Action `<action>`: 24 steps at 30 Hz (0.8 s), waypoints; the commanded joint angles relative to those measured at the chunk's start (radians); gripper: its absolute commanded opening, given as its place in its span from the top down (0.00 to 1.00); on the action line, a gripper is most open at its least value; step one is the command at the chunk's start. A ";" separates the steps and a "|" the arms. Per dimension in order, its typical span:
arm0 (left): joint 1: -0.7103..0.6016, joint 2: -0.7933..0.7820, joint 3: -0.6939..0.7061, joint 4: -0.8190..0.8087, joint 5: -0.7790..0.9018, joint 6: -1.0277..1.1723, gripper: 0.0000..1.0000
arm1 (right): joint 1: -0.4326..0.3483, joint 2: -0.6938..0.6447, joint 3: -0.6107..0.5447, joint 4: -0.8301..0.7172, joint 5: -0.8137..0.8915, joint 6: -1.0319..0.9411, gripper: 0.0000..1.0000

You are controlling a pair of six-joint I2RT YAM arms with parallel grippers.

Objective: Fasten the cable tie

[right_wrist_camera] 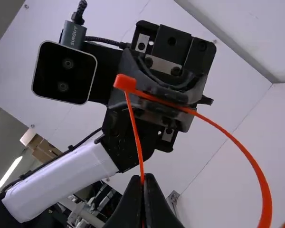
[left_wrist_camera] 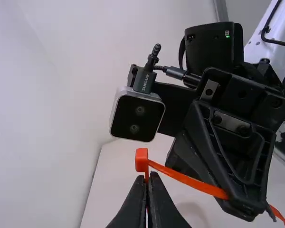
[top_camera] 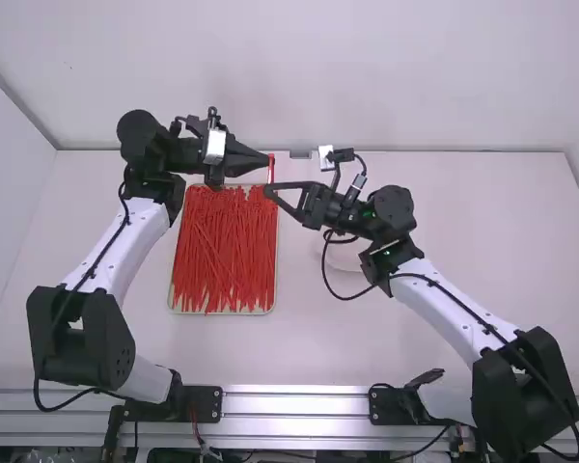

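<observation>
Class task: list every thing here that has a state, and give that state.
Left gripper, jaws shut on the cable tie.
Right gripper, jaws shut on the cable tie.
Cable tie, bent into an arc, held in the air.
Spare ties, loose, straight, piled on the tray.

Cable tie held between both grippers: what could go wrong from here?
The left gripper pinches the red cable tie right beside its head, so it might block the slot. The thin strap could buckle or slip in the right gripper. If dropped, it could land among identical ties on the tray.
</observation>
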 commanded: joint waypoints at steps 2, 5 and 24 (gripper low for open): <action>-0.003 0.001 -0.002 0.001 0.023 -0.005 0.98 | -0.001 0.001 0.027 0.015 0.013 0.006 1.00; -0.003 0.001 -0.007 0.001 0.021 -0.005 0.99 | -0.001 0.001 0.027 0.043 0.016 0.006 1.00; -0.023 0.001 -0.040 0.085 0.032 -0.084 0.99 | -0.040 0.001 0.027 0.077 0.039 0.020 1.00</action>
